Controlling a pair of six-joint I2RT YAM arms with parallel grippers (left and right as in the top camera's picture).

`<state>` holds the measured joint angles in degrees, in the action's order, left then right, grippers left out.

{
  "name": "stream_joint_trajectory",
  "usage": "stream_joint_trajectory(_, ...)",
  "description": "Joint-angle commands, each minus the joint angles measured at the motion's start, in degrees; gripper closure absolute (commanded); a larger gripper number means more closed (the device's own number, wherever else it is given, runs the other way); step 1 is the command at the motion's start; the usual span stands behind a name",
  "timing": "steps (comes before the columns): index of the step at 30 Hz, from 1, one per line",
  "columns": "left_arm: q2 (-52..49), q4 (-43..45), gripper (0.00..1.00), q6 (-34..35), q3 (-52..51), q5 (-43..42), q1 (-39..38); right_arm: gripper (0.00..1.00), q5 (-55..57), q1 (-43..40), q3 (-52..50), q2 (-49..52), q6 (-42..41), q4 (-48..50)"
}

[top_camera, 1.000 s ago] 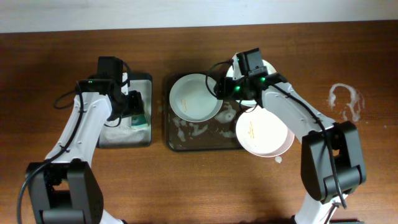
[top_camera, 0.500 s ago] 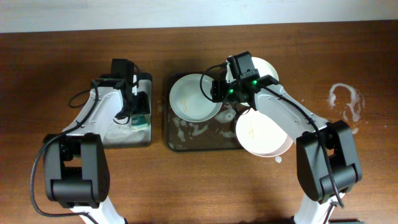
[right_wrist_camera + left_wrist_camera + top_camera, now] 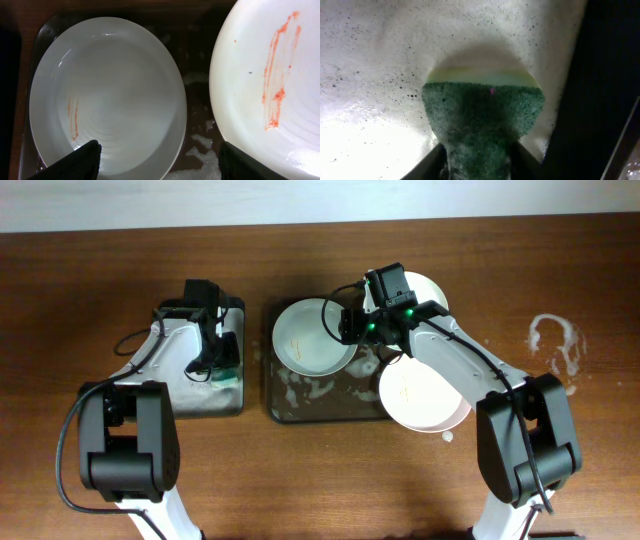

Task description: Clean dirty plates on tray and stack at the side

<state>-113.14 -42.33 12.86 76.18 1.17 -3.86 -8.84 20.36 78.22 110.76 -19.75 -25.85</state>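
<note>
The dark brown tray (image 3: 300, 408) holds a plate (image 3: 305, 340) with faint orange streaks at its left end. A second plate (image 3: 425, 398) with an orange streak overhangs its right front corner. A third plate (image 3: 432, 288) lies behind the right arm, partly hidden. My right gripper (image 3: 348, 323) is open and hovers over the left plate's right rim. In the right wrist view the left plate (image 3: 105, 95) and a streaked plate (image 3: 270, 75) flank my open right gripper (image 3: 160, 162). My left gripper (image 3: 220, 360) is shut on the green sponge (image 3: 482, 110) in the black tray.
The narrower black tray (image 3: 190, 402) stands left of the brown tray and is full of white foam (image 3: 420, 45). Foam patches lie on the brown tray's floor (image 3: 197, 90). A soapy smear (image 3: 555, 342) marks the table at the right.
My left gripper has moved down to the sponge. My right gripper has stayed over the left plate's rim. Plates have not moved.
</note>
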Motion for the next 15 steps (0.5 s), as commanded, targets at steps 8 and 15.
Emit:
stream_joint_trajectory(8,-0.35,0.07,0.99,-0.07,-0.11,0.7,-0.15,0.24,1.84,0.24,-0.26,0.52,-0.68,-0.52)
stream_joint_trajectory(15,3.48,-5.16,0.99,-1.01,5.01,0.17,-0.11,0.24,1.81,0.13,-0.26,0.52,-0.7,-1.55)
